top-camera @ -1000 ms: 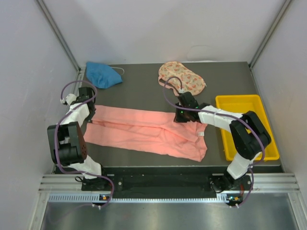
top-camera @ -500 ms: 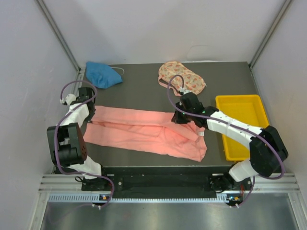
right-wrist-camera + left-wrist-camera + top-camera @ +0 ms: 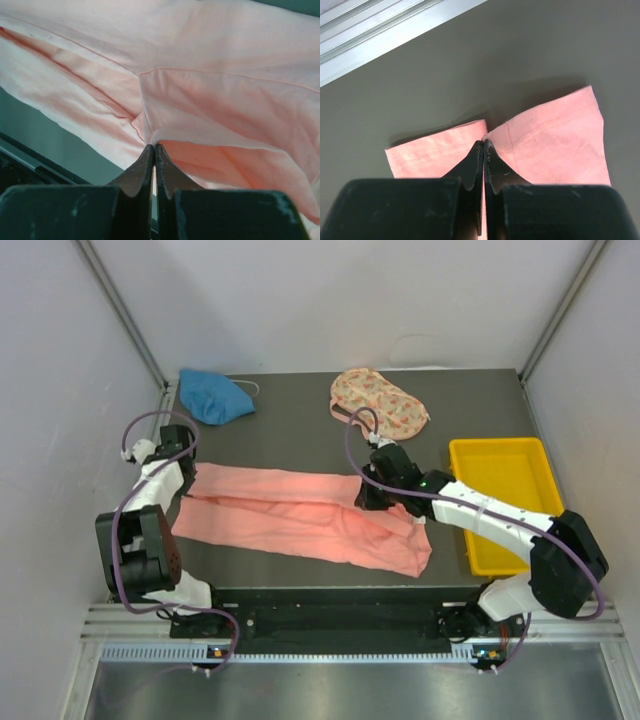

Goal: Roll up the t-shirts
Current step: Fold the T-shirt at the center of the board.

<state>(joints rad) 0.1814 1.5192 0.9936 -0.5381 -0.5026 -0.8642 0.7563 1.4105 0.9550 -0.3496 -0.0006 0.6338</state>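
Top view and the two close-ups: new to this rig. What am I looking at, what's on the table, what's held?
Two robot arms are bolted at the near edge of a table. The wide picture looks down from above and behind; each close-up is from a wrist camera, its black fingers at the bottom. On it lie pink trousers laid out lengthwise, a blue cloth item and a floral cloth item bunched at the back, and a yellow tray on the right. The left hand is shut on the pink trousers' left end; the right hand pinches a fold nearer their right end.
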